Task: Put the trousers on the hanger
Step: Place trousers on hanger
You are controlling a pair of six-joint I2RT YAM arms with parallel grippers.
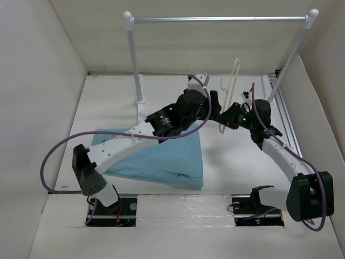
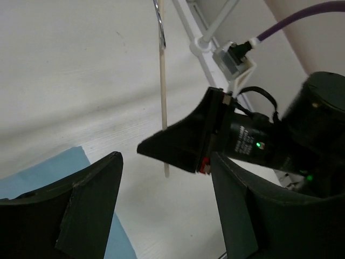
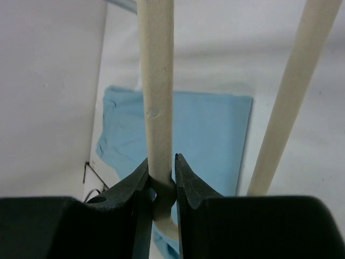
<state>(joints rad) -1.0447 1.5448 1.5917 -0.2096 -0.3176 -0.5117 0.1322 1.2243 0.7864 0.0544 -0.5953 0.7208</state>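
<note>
In the right wrist view we find the right jaws closed on a bar of the hanger (image 3: pixel 156 81), which stands nearly upright just right of centre in the top view. The left jaws stand apart and grip nothing, just beside the hanger's lower end. The trousers (image 1: pixel 161 159) lie flat on the worktop (image 1: pixel 237 167) at lower left of centre, partly under the left arm (image 1: pixel 129 141) and apart from the hanger.
</note>
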